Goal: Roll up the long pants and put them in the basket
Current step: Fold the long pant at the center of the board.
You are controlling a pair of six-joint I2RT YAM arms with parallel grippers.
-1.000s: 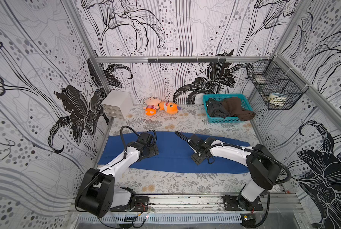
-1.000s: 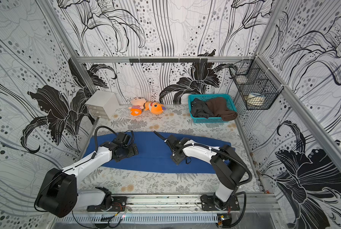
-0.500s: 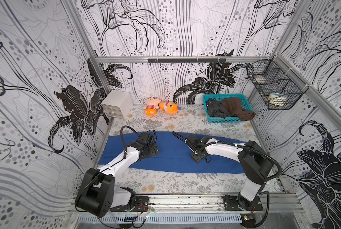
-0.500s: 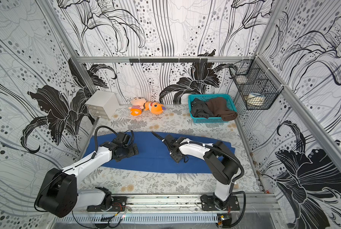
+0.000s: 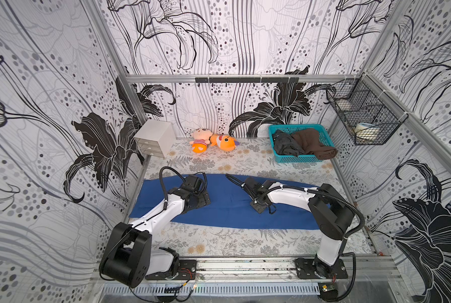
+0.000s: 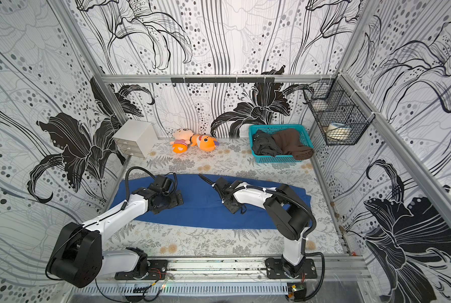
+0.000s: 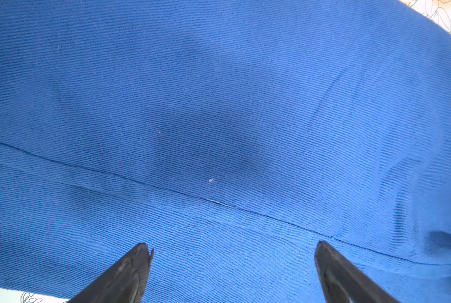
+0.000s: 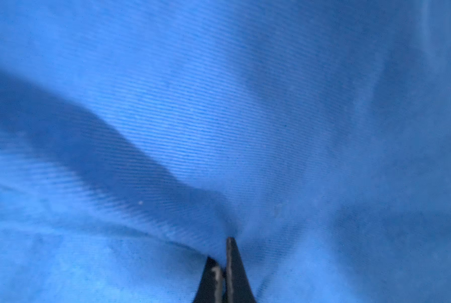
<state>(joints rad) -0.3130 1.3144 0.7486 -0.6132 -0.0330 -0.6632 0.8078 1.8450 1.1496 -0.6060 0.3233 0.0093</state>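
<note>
The long pants (image 5: 229, 210) lie flat and stretched left to right across the floral table in both top views, royal blue. My left gripper (image 5: 197, 203) points down over their left part. In the left wrist view it (image 7: 232, 248) is open, its fingertips wide apart just above the cloth near a seam. My right gripper (image 5: 261, 207) points down onto the middle of the pants (image 6: 203, 210). In the right wrist view it (image 8: 220, 251) is shut, and the blue cloth (image 8: 219, 131) puckers into a ridge that runs up to its tips.
A teal basket (image 5: 301, 158) at the back right holds a dark grey garment (image 5: 284, 143) and a brown one (image 5: 313, 143). Two plush toys (image 5: 200, 141) lie at the back middle, beside a white drawer box (image 5: 155, 137). A wire basket (image 5: 366, 118) hangs on the right wall.
My right gripper has closed on the cloth and slid a little to the left, its elbow swinging left. The left arm has stayed still and open.
</note>
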